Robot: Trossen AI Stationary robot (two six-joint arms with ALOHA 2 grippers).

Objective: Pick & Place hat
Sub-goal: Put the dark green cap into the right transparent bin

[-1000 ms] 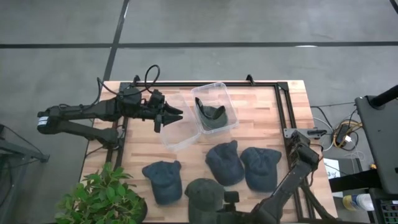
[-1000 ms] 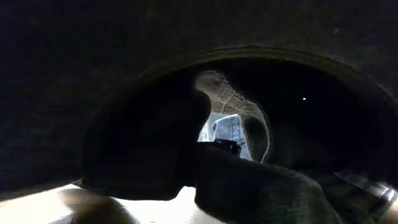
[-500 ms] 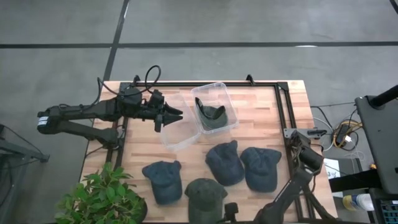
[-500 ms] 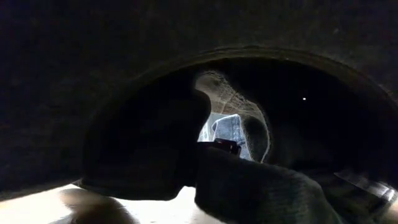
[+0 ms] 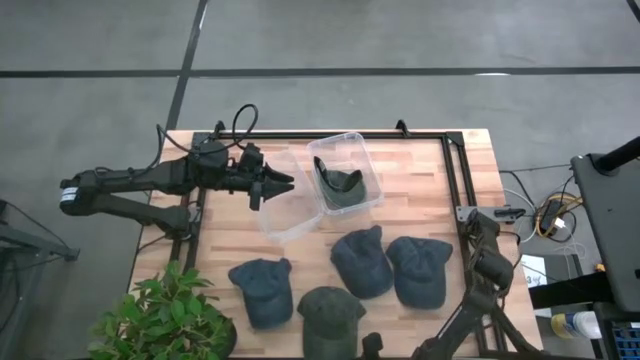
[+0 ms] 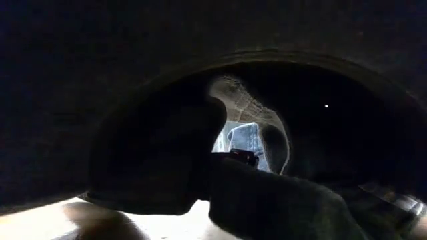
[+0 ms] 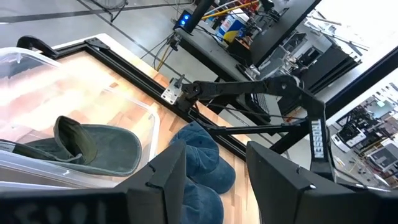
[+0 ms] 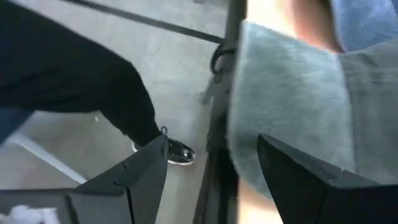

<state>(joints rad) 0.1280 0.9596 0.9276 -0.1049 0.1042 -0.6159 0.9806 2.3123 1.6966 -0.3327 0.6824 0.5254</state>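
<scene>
A dark hat (image 6: 133, 100) pressed against the low camera blocks nearly all of the table — beside it only a small bright gap (image 6: 243, 137) shows, blurred.

Counted five caps total: four sat loose on the wooden table (image 5: 420, 190), namely a blue one on the left (image 5: 262, 290), a dark green one at the near edge (image 5: 330, 315), and two more blue ones in the middle (image 5: 360, 262) and on the right (image 5: 420, 270). The fifth, an olive cap (image 5: 340, 186), lay inside a bin. There were two clear plastic bins, one holding that cap (image 5: 368, 170) and one empty (image 5: 290, 215). One potted plant (image 5: 165, 320) stood at the corner. Two robot arms were there.
</scene>
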